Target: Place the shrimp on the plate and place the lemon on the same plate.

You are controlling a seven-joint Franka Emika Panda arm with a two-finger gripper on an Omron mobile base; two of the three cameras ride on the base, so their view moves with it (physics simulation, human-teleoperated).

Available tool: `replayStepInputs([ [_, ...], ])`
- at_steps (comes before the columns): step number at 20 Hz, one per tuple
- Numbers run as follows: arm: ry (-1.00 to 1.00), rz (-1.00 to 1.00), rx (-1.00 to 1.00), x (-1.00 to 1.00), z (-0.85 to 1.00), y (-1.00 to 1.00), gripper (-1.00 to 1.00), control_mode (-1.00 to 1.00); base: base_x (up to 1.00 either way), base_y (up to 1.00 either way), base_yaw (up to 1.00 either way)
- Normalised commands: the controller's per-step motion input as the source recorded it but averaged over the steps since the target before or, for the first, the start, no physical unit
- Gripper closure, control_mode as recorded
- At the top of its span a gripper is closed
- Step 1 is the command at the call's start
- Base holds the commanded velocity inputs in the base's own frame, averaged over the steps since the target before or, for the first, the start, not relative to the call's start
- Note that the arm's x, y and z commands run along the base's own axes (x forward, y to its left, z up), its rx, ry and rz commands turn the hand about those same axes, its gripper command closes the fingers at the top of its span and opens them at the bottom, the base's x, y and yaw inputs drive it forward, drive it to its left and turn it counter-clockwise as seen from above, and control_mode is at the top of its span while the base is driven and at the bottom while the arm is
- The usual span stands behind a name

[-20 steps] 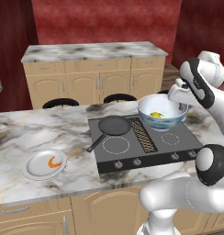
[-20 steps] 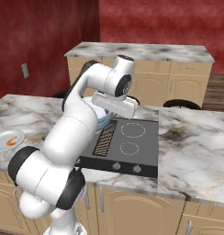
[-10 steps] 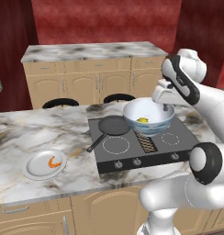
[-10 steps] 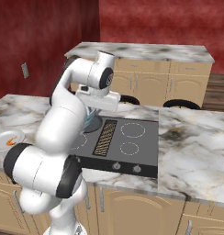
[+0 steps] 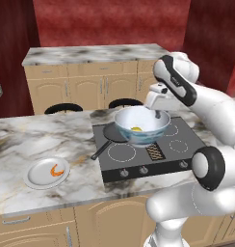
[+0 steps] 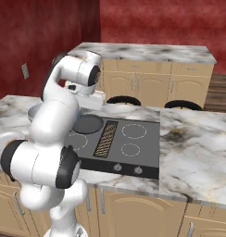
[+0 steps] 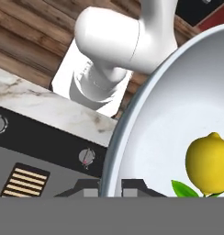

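The gripper (image 5: 157,114) is clamped narrowly on the rim of a translucent bluish bowl (image 5: 141,127), holding it lifted above the black cooktop (image 5: 149,152); in the hand view the two dark finger tips pinch that rim (image 7: 109,151) at about 6 o'clock, one on each side of the wall. Inside the bowl lies the lemon (image 7: 210,162), yellow with a green leaf beneath it, toward 4 o'clock in the hand view; from the left base view it shows as a small yellow spot (image 5: 137,129) low in the bowl's middle. A black frying pan (image 5: 111,135) sits on the cooktop just beside the bowl at its 9 o'clock, partly hidden behind it, with its handle running toward 7 o'clock. The plate (image 5: 47,172) rests on the marble counter (image 5: 47,140) well apart from the cooktop, toward 8 o'clock from the bowl, and the shrimp (image 5: 56,170) lies on it, a little toward 3 o'clock of the plate's centre. In the right base view the arm hides most of the bowl, and the pan (image 6: 87,124) shows on the cooktop's left burner.
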Motion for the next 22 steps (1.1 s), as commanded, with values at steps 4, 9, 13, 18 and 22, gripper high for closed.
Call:
replayStepInputs([
  [4,0.00,0.08,0.01,0.00,0.02,0.64,1.00,-1.00,0.00,0.00,0.00],
  [9,0.00,0.00,0.00,0.00,0.01,0.64,1.00,-1.00,0.00,0.00,0.00],
  [13,0.00,-0.04,0.00,0.00,-0.01,0.61,1.00,-1.00,0.00,0.00,0.00],
  [18,-0.01,-0.09,-0.02,0.00,-0.03,0.59,1.00,-1.00,0.00,0.00,0.00],
  [22,-0.02,-0.07,-0.14,0.00,0.00,0.54,1.00,-1.00,0.00,0.00,0.00],
])
